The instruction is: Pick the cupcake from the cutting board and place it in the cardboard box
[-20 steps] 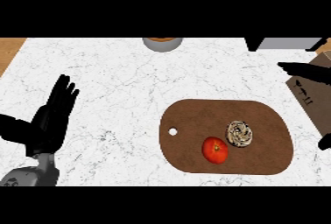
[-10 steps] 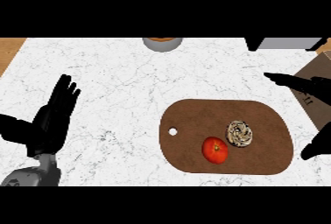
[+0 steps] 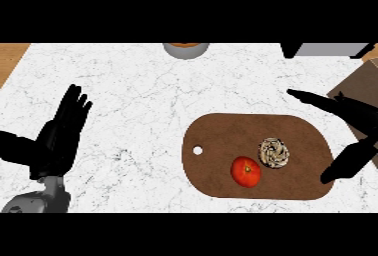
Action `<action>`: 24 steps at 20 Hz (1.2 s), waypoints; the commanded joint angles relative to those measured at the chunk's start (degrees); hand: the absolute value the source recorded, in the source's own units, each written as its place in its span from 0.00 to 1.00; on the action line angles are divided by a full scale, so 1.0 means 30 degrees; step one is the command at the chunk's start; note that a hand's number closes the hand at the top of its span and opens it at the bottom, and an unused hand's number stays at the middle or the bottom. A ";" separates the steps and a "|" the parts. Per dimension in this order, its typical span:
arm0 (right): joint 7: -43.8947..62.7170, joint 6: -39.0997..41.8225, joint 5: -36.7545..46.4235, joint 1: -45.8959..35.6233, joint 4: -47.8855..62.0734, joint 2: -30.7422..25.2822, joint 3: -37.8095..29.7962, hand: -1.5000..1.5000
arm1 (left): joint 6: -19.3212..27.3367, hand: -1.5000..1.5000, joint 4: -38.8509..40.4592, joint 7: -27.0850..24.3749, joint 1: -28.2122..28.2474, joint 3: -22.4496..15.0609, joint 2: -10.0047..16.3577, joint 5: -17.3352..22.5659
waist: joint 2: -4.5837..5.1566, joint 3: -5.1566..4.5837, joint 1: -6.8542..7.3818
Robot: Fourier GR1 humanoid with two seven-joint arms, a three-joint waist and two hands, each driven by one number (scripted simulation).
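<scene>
The cupcake (image 3: 275, 152), with pale swirled frosting, sits on the right half of the brown cutting board (image 3: 221, 132). A red tomato (image 3: 246, 172) lies just left and in front of it on the same board. My right hand (image 3: 347, 112) is open at the board's right edge, fingers spread toward the left and thumb hanging down by the board's right end, a short gap from the cupcake. The cardboard box (image 3: 363, 82) shows only as a brown corner at the right edge, partly behind that hand. My left hand (image 3: 63, 132) rests open at the left, fingers up.
A grey bowl (image 3: 185, 49) with something orange inside stands at the counter's far edge. A grey and black object (image 3: 325, 49) sits at the far right. A strip of wood (image 3: 11, 57) borders the white marble counter at the far left.
My right hand has come in from the right edge toward the left, now reaching over the board's right end near the cupcake. The left hand, cupcake and tomato have stayed put.
</scene>
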 commanded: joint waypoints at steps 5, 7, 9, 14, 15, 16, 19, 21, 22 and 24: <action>-0.0945 -0.0013 0.1955 0.1583 -0.0702 0.1462 -0.0138 0.00 | -0.1011 0.50 0.1717 -0.0650 -0.0979 0.1071 0.0024 -0.0295 | 0.0010 0.0001 -0.0062; 0.0275 0.0629 0.1796 -0.0349 0.0325 0.1913 -0.0048 0.00 | -0.0244 0.50 -0.0073 0.0765 -0.0244 0.0225 -0.0564 -0.0898 | 0.0003 0.0001 0.0026; 0.1196 0.0659 0.1883 0.0151 -0.0670 0.2383 0.0020 0.00 | -0.0900 0.50 0.1118 -0.1170 0.0112 0.1059 -0.0599 -0.0610 | -0.0002 -0.0003 -0.0018; -0.0675 -0.0604 0.4711 0.0915 0.0141 0.2902 0.0687 0.00 | -0.1113 0.50 -0.0335 -0.0516 0.1191 0.0607 -0.0853 -0.0861 | -0.0003 0.0002 0.0044; -0.1270 0.0166 0.4372 0.0812 0.0192 0.2134 -0.0265 0.00 | -0.1398 0.50 -0.0540 -0.0419 0.1148 0.0971 -0.0718 -0.0584 | -0.0004 0.0001 0.0020; 0.0083 -0.0441 0.4636 0.1572 -0.1084 0.3320 0.0632 0.00 | -0.1016 0.50 0.1207 -0.0210 -0.0801 0.1193 -0.0733 -0.0879 | -0.0001 -0.0001 -0.0063; -0.0154 -0.0532 0.5276 0.1278 -0.0592 0.3861 0.0791 0.00 | -0.1190 0.50 0.0821 -0.0371 -0.0212 0.1544 -0.0768 -0.0822 | -0.0001 -0.0001 -0.0027; -0.0833 -0.0299 0.5696 0.0051 0.1086 0.3591 0.0463 0.00 | -0.0826 0.50 -0.0699 0.0714 -0.0047 0.1066 -0.0829 -0.1341 | 0.0004 0.0001 0.0026; -0.2038 -0.0525 0.6136 0.1608 0.0563 0.3461 0.0642 0.00 | -0.1640 0.50 -0.0304 -0.0421 0.0994 0.1240 -0.0927 -0.0873 | 0.0000 0.0001 0.0000; -0.0127 0.0358 0.5408 0.0039 0.0466 0.4006 0.0339 0.00 | -0.0884 0.50 -0.0642 0.0665 0.0362 0.0396 -0.1597 -0.1454 | -0.0005 -0.0001 0.0000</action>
